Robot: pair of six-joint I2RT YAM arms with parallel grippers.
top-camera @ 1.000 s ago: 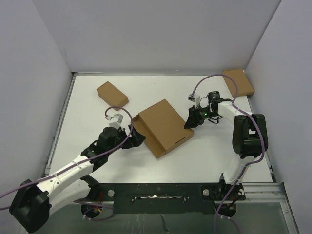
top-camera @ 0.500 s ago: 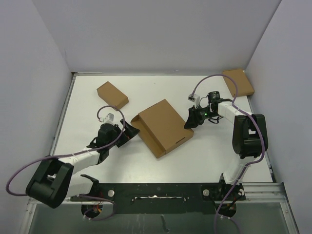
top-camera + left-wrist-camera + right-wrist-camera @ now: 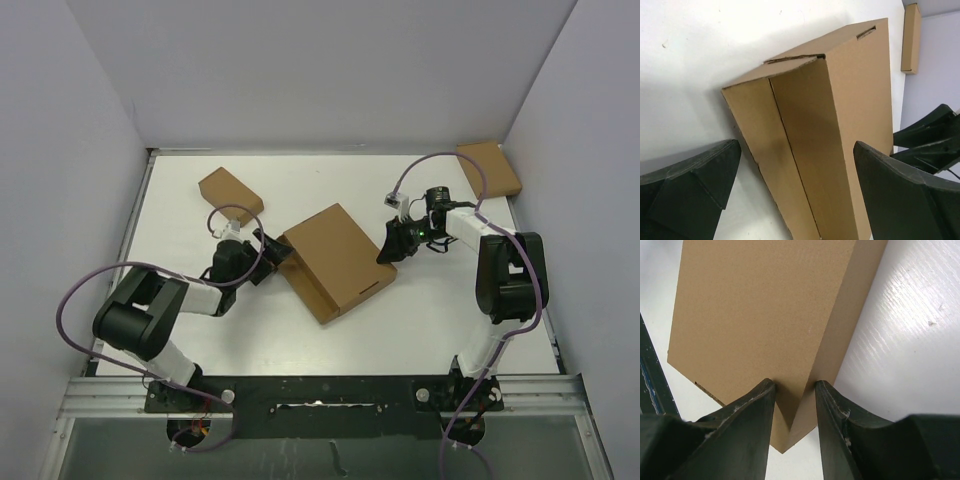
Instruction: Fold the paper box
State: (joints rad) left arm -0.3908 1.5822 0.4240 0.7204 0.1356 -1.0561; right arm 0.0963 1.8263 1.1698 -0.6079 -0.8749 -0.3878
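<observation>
Gripping the right-hand corner of the paper box (image 3: 335,260), the right claw (image 3: 390,245) has its two fingers closed on the cardboard. In the right wrist view the right claw (image 3: 795,385) has one finger on the flat top face of the paper box (image 3: 755,305) and the other against its side wall.

The left claw (image 3: 275,255) stands wide apart at the opposite, left end and holds nothing. In the left wrist view the left claw (image 3: 795,150) frames the paper box (image 3: 840,100) without touching it.

The box lies folded in the middle of the white tabletop (image 3: 420,320), turned diagonally, with a short slit (image 3: 375,290) near its right edge. Its cardboard is plain brown.

Pale walls (image 3: 300,70) close the tabletop on three sides, and a metal rail (image 3: 330,385) runs along the near edge.

A small cardboard box (image 3: 230,193) lies at the far left, near the left arm. A second small cardboard box (image 3: 490,167) sits in the far right corner. A purple cable (image 3: 420,165) loops above the right arm.
</observation>
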